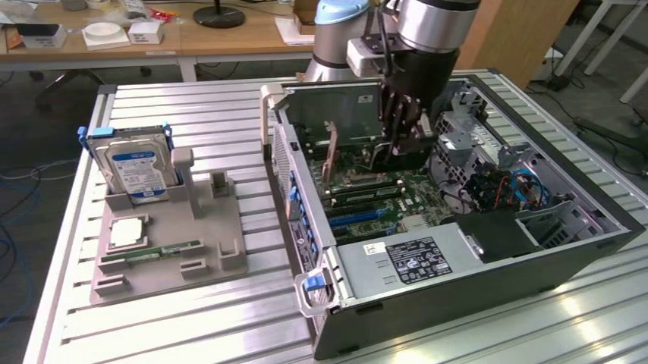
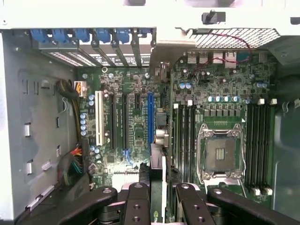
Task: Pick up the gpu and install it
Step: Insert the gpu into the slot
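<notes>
Slatted metal table (image 1: 152, 98) — bearing a grey parts holder (image 1: 208, 231) and an open computer case (image 1: 486, 303).

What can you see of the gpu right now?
The gpu is seen edge-on: a thin dark card with a small green logo and a silvery part at its far end. The end effector clamps it from both sides, edge toward the motherboard, roughly in line with the blue slot. Whether it touches the slot can't be told.
</notes>
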Robot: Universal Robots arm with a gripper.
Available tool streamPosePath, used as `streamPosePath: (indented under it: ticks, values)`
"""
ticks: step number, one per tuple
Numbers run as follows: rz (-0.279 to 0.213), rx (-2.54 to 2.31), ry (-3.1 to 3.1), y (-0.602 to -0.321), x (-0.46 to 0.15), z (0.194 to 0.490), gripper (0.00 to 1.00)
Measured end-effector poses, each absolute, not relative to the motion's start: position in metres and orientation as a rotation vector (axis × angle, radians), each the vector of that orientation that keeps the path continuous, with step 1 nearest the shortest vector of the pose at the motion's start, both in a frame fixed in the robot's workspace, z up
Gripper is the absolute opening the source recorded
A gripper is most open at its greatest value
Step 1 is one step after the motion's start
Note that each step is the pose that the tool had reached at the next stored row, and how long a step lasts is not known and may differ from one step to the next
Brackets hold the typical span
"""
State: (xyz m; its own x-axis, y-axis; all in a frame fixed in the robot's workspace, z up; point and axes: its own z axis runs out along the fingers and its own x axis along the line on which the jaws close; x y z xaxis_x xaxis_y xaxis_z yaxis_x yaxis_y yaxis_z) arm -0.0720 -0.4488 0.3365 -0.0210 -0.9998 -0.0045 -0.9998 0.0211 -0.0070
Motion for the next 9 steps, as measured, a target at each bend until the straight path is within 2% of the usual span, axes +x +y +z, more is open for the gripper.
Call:
streamPosePath:
  ticks: [9]
  values:
    - [-0.003, -2.192, 2.239, -0.4543, -0.0762, 0.3283, 0.26]
